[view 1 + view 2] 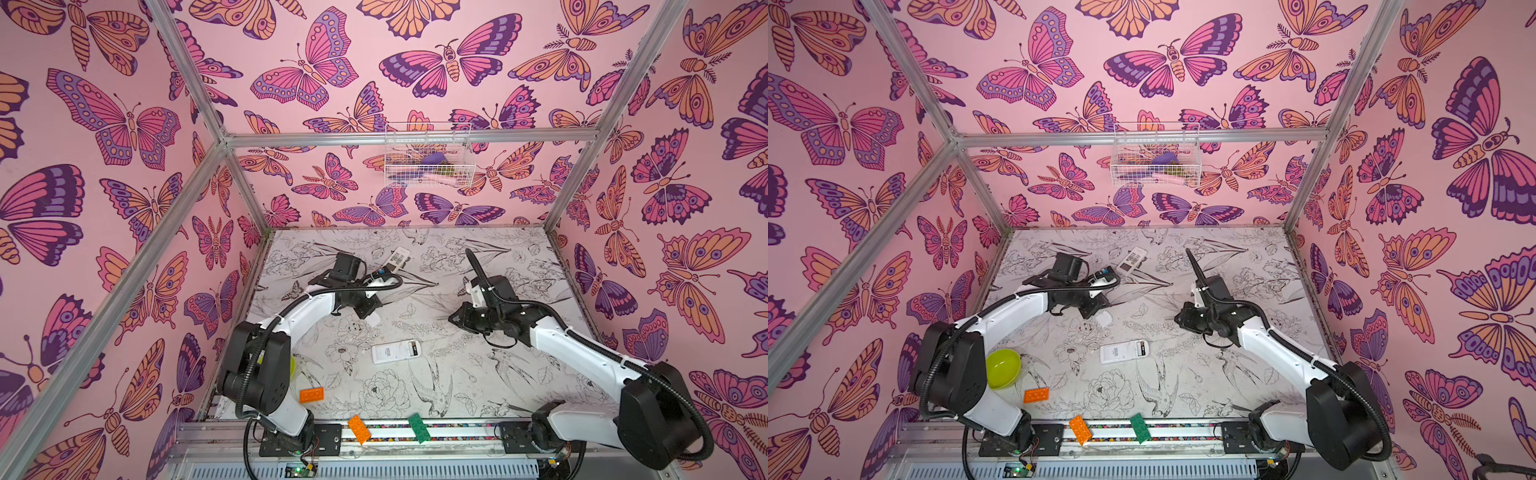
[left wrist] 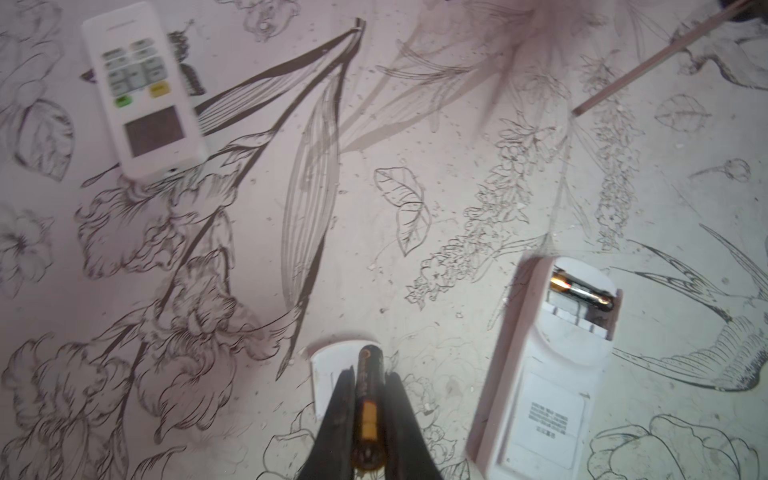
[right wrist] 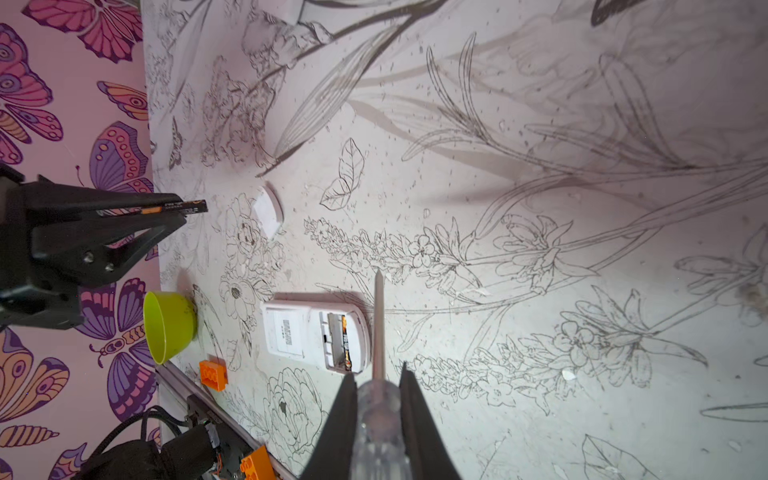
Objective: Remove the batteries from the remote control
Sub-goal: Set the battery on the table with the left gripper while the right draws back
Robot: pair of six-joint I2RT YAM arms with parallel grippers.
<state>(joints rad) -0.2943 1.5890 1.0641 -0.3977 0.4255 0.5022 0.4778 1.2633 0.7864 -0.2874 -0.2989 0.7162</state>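
Left gripper: jaws pinched narrow on a held battery with a black body and orange band, lying lengthwise between the fingers. Its front end pokes just past the fingertips and its rear end shows just inside the bottom edge of the wrist frame. Directly beneath these jaws lies a white battery cover, largely hidden by the fingers and the cell, so I cannot make out its full outline. In both top views the left jaws show as dark fingers, but the grip does not show there.

Right gripper: jaws closed on the clear handle of a thin grey tool. The handle's butt is cut off by the frame. The shaft points straight ahead of the jaws. The left wrist view shows its tip raised off the table and apart from the open remote.

That remote lies face down between my two pairs of jaws, touching neither. One second battery sits in its uncovered bay. The slot beside it shows only blurred white ribs. In the top views the bay is too small for me to count cells.

Other remote: buttons up, well ahead of the left jaws, labels unreadable.
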